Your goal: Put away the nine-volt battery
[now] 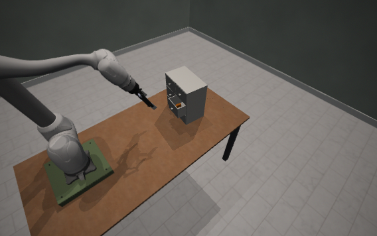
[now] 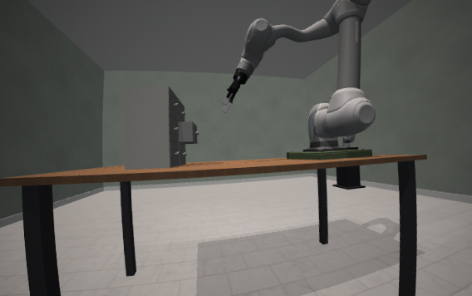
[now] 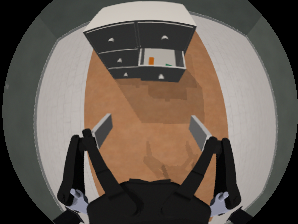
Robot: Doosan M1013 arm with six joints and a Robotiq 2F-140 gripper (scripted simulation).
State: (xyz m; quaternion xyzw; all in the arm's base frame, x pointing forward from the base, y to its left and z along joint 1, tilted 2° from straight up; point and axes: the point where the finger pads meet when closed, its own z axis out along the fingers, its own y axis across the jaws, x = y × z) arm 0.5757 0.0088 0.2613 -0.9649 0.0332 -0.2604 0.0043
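The chest (image 1: pixel 196 103) (image 2: pixel 147 125) (image 3: pixel 142 15) stands upright on the table, with two columns of three drawers. Its middle-row right drawer (image 1: pixel 182 112) (image 2: pixel 188 132) (image 3: pixel 170 75), right as seen in the wrist view, is pulled partly out and looks level. In it lie an orange thing (image 1: pixel 178 105) (image 3: pixel 151 60) and a small green thing (image 3: pixel 168 64); I cannot tell whether either is a battery. The other visible drawers look shut. My gripper (image 1: pixel 149 100) (image 2: pixel 225 106) (image 3: pixel 151 121) is open and empty, above the table in front of the chest, pointing obliquely down. I cannot make out a battery on the table.
The brown table (image 1: pixel 113 132) (image 2: pixel 249 165) (image 3: pixel 130 160) carries the chest at one end and the arm's green base plate (image 1: pixel 103 162) (image 2: pixel 299 155) at the other. The open drawer juts out towards the arm. Shadows of chest and gripper darken the table between them.
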